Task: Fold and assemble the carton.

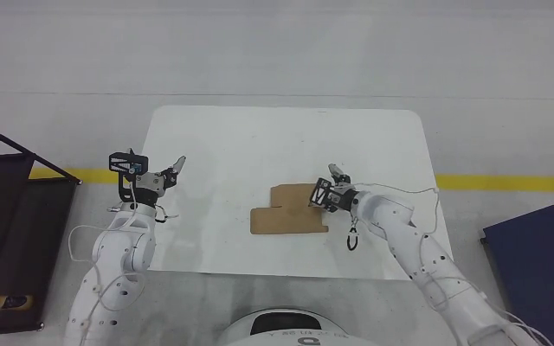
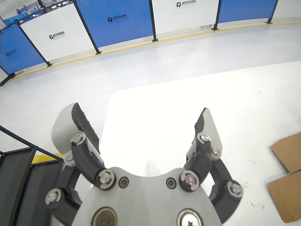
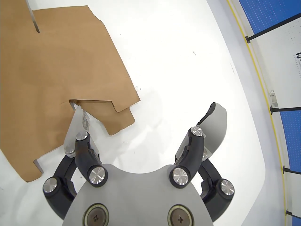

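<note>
A flat brown carton blank point(image 1: 287, 212) lies on the white table point(image 1: 234, 147), at the middle, slightly toward the front. My right gripper point(image 1: 330, 186) hovers at the blank's right edge, open; in the right wrist view one fingertip point(image 3: 75, 109) touches a notch in the cardboard point(image 3: 54, 71) while the other finger point(image 3: 215, 118) stands over bare table. My left gripper point(image 1: 177, 166) is open over the table's left edge, well apart from the carton, nothing between its fingers point(image 2: 87, 128). Two cardboard flaps point(image 2: 288, 156) show off to the side in the left wrist view.
A dark rack point(image 1: 26, 216) stands on the floor left of the table. A blue object point(image 1: 524, 251) sits on the floor at the right. A yellow floor line point(image 1: 493, 182) runs behind the table. Blue and white fence panels point(image 2: 122, 17) stand far off.
</note>
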Action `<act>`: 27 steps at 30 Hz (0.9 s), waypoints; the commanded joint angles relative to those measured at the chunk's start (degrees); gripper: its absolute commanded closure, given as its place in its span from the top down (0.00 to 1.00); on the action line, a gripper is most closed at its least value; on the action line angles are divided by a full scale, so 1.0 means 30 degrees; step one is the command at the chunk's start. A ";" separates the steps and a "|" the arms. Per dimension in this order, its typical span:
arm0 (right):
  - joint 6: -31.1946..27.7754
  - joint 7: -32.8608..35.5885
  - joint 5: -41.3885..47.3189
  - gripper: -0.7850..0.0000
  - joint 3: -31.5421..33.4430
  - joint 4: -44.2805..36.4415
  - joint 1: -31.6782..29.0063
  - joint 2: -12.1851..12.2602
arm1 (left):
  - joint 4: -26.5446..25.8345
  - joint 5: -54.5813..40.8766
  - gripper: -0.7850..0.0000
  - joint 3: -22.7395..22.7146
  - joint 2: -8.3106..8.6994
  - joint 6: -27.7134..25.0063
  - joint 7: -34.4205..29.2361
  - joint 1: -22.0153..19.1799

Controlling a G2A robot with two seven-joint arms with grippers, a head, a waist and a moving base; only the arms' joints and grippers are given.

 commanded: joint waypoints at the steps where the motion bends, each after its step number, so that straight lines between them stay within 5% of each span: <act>1: 0.0021 0.0036 -0.0123 1.00 -0.0104 0.0210 0.0158 -0.0037 | 0.0000 0.0000 1.00 0.0000 0.0000 0.0000 0.0000 0.0000; 11: -0.1748 0.0435 -0.1235 1.00 -0.1011 0.0232 0.0525 -0.0100 | 0.0000 0.0000 1.00 0.0000 0.0000 0.0000 0.0000 0.0000; 27: -0.2183 0.2717 -0.5297 0.97 -0.0958 -0.5425 -0.2123 0.0538 | 0.0000 0.0000 1.00 0.0000 0.0000 0.0000 0.0000 0.0000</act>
